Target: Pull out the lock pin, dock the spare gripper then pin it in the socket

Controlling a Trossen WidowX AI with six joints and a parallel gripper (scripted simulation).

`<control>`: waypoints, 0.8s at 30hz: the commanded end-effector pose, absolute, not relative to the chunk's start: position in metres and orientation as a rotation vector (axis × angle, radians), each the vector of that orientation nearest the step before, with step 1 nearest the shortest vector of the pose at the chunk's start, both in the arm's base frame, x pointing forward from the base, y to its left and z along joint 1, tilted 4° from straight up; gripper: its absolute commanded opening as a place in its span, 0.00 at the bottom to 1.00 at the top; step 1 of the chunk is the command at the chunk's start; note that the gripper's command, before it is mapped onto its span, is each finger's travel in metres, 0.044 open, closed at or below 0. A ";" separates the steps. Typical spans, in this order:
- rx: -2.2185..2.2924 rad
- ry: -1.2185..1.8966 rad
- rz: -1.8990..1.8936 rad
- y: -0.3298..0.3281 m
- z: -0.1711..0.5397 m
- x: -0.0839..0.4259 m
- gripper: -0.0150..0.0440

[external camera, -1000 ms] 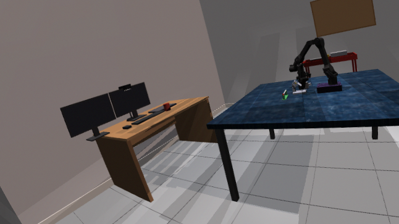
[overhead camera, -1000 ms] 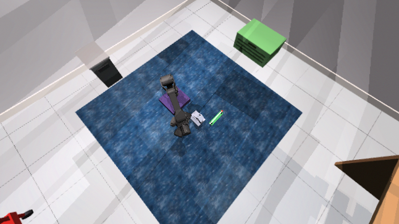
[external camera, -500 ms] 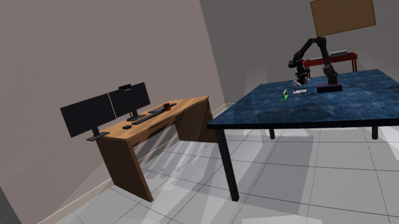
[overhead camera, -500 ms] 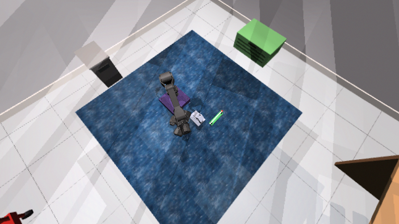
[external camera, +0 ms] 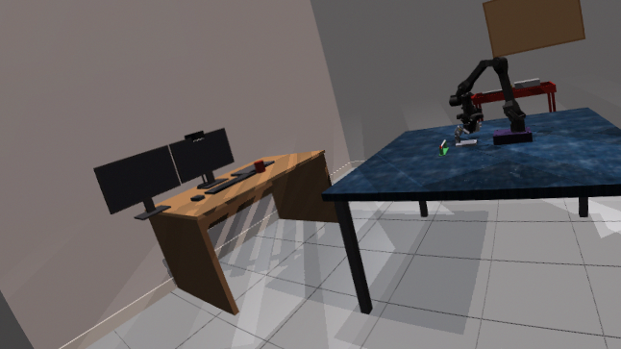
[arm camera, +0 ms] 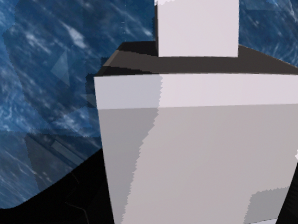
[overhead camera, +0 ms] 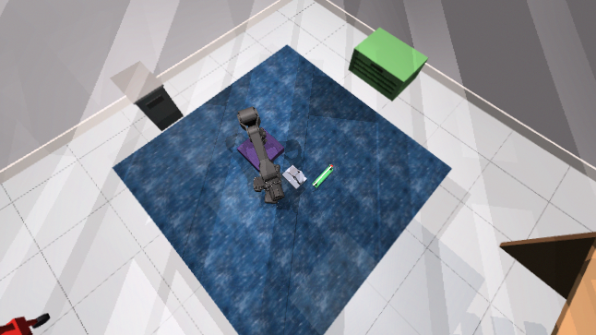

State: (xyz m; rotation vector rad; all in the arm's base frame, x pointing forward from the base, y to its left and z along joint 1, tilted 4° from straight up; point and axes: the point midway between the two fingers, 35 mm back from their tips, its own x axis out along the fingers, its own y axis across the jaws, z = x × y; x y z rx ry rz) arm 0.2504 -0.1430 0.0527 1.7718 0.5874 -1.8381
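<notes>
My gripper is shut on the spare gripper, a pale grey block that fills the lower wrist view. A dark collar and a narrower white block stand out from its far end. Whether it is clear of the table cannot be told. The white mount stands just beside my gripper, with a grey upright part at one side in the exterior view. Its socket is too small to make out. A green strip with a white bar and a red end lies beyond the mount; whether the bar is the lock pin is unclear.
The purple base carries the arm on the blue table. The arm arches over from the base and hides the fingertips in the top view. A desk with two monitors and a green cabinet are away from the table.
</notes>
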 end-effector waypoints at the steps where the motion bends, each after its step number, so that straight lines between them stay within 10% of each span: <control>1: 1.699 0.671 -1.755 -0.143 0.056 0.250 0.25; 24: 1.305 1.044 -1.386 -0.143 0.058 0.244 0.25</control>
